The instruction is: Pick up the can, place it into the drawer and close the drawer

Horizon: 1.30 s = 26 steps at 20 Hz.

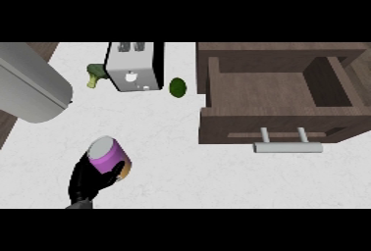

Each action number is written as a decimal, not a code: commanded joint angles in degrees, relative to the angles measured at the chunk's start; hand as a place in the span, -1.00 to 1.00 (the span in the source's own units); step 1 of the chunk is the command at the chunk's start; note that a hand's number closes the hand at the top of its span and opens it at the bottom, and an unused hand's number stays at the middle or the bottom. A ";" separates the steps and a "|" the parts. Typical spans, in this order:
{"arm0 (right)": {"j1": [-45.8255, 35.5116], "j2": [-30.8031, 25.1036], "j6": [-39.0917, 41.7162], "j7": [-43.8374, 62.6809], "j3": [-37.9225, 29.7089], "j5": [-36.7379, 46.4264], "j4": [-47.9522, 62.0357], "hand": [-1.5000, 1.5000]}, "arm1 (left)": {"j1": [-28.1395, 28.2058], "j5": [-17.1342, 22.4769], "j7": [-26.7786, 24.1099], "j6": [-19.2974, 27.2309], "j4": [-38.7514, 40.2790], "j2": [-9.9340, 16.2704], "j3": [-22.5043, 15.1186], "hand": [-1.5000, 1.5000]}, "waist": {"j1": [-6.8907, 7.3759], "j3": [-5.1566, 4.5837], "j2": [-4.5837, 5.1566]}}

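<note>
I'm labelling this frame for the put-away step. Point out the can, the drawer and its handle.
can (109, 153): head view, purple side wall.
drawer (264, 90): head view, bare wooden floor.
handle (287, 147): head view, middle of bar.

1 head view looks steeply down on the white speckled counter top (217, 176); the open brown wooden drawer (279, 93) sits upper right.

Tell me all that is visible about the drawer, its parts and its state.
The drawer is dark brown and looks like wood. It stands pulled out and open at the view's right, on the white counter. Its inside shows a bare floor and low walls; nothing lies in it. The front panel faces the lower edge and carries a grey bar handle on two posts. Neither the can nor the left hand touches it.
</note>
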 commanded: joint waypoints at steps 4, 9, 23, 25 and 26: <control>-0.46 -0.95 -1.14 4.20 -1.63 -3.86 -1.46 -1.00 | -1.55 0.85 2.62 -1.78 -5.81 -0.26 -2.73 1.00 | 0.08 0.00 -0.01; 2.12 0.26 0.68 1.67 -1.77 -3.60 -1.61 -1.00 | -2.27 1.54 7.05 2.20 -14.90 -1.96 -7.31 1.00 | -0.02 0.02 -0.07; 2.17 0.66 -0.61 2.49 -2.25 -4.39 -3.80 -1.00 | -13.13 -0.82 20.44 13.39 -27.27 0.11 -10.04 1.00 | 0.25 0.03 -0.14; 0.87 0.93 -2.34 2.17 -0.65 -3.29 -3.20 -1.00 | -15.04 -1.65 21.59 13.82 -25.99 -0.61 -11.17 1.00 | 0.11 0.03 -0.05; -0.19 0.87 -2.77 4.88 -0.50 -2.38 -4.63 -1.00 | -14.26 -2.03 21.19 16.36 -27.90 -1.95 -12.94 1.00 | 0.21 0.02 -0.04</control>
